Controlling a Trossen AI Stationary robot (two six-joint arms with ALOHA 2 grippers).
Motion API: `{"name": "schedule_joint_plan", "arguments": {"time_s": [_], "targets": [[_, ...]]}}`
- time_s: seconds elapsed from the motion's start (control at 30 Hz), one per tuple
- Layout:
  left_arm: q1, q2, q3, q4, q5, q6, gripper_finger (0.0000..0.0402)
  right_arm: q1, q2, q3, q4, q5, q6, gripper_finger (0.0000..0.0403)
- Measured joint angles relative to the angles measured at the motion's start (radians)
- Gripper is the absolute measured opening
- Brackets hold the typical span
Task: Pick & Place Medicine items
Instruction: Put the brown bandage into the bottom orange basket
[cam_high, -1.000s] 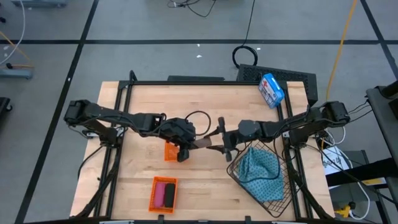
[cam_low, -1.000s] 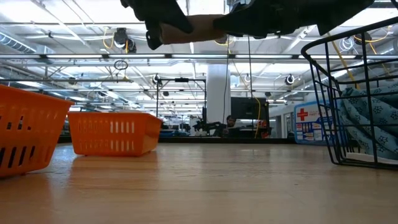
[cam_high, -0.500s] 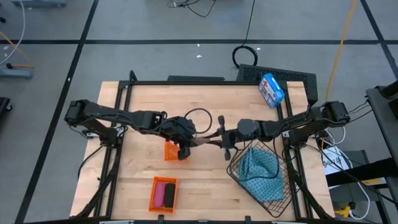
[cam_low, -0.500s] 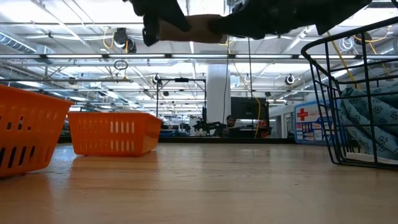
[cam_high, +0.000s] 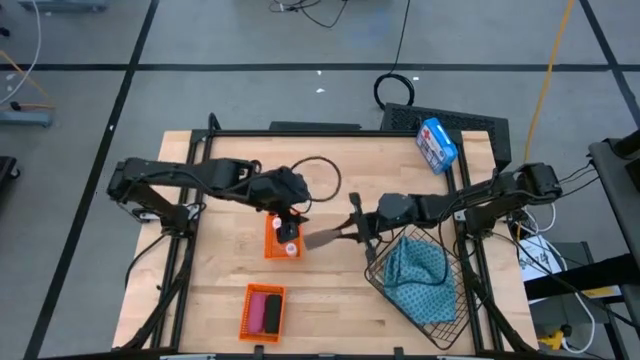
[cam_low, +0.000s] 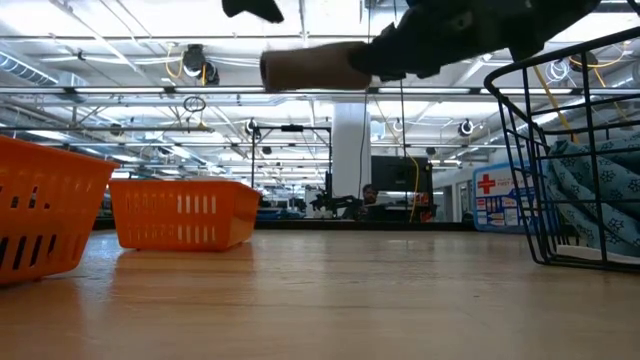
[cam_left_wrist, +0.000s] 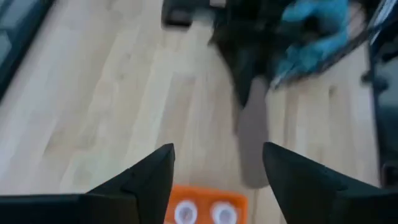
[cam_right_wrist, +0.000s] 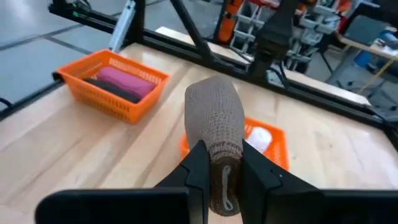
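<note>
R gripper (cam_high: 345, 233) near table centre, clamped on the brown cylinder (cam_high: 320, 238), held level above the wood, its free end reaching toward the small orange tray (cam_high: 272, 246). L gripper (cam_high: 288, 224) over that tray, fingers (cam_left_wrist: 142, 180) spread wide, nothing in them; white vials (cam_left_wrist: 185, 213) in the tray. Pink cylinder (cam_right_wrist: 125, 79) and black cylinder (cam_right_wrist: 115, 90) lie in the 2nd orange tray (cam_high: 247, 312) by the near edge.

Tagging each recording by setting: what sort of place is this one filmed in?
Probably a large industrial lab or workshop hall. The low view shows an open ceiling with pipes and hanging lights, workstations with monitors far behind the wooden table, and the high view shows grey concrete floor with cables.
</note>
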Motion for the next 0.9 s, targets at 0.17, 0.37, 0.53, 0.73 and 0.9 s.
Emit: {"name": "schedule_joint_plan", "arguments": {"time_s": [0.17, 0.37, 0.53, 0.73, 0.9], "targets": [[0.009, 0.141, 0.076, -0.106, 0.036, 0.045, 0.0251, -0.009, -0.002, 0.005, 0.018, 0.001, 0.012, 0.0035], [0.004, 0.298, 0.232, -0.181, 0.071, 0.112, 0.0244, -0.019, -0.001, 0.004, 0.012, 0.004, 0.033, 0.0036], [0.004, 0.360, 0.306, -0.228, 0.066, 0.096, 0.0243, -0.025, -0.001, 0.004, 0.002, 0.011, 0.041, 0.0036], [0.004, 0.379, 0.308, -0.229, 0.064, 0.093, 0.0243, -0.031, -0.001, 0.004, -0.014, 0.012, 0.048, 0.0037], [0.000, 0.379, 0.307, -0.205, 0.091, 0.069, 0.0243, -0.031, -0.001, 0.004, -0.005, 0.014, 0.042, 0.0037]]}}
